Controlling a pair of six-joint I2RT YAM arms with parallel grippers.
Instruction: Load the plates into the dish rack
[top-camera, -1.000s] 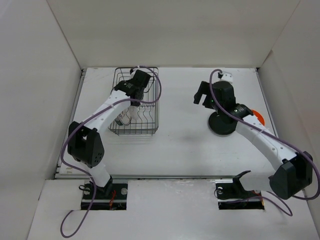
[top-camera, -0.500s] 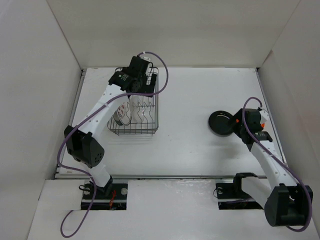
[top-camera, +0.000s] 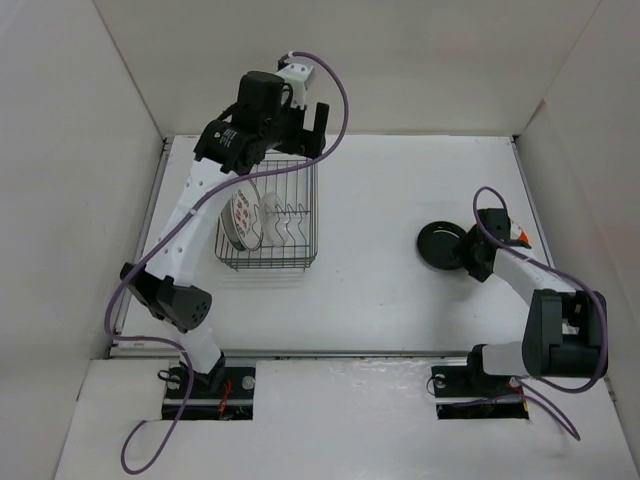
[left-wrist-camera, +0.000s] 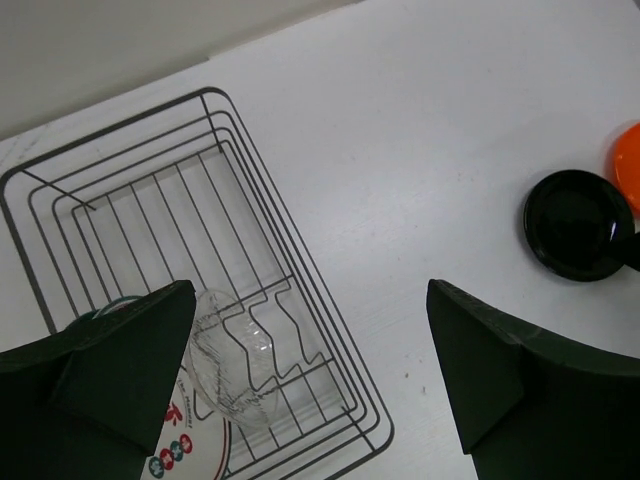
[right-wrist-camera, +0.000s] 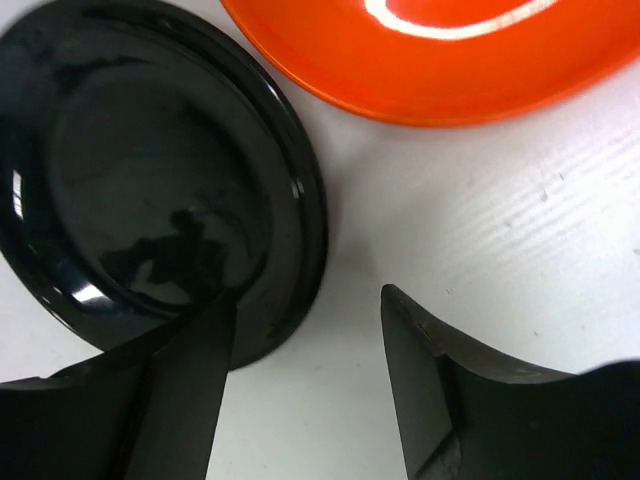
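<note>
White table: left gripper was withdrawn from dish rack, spread and empty. Right gripper was lowered, spread astride the rim of black plate, judged next.

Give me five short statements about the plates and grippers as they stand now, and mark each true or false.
1. The black plate lies flat on the table, outside the dish rack. True.
2. The left gripper holds the clear plate. False: it is open and empty above the rack, and the clear plate stands inside the rack.
3. The orange plate is stacked on the black plate. False: it lies beside it on the table.
4. The right gripper is open, low at the black plate's rim. True.
5. The white plate with red marks stands in the rack. True.
</note>
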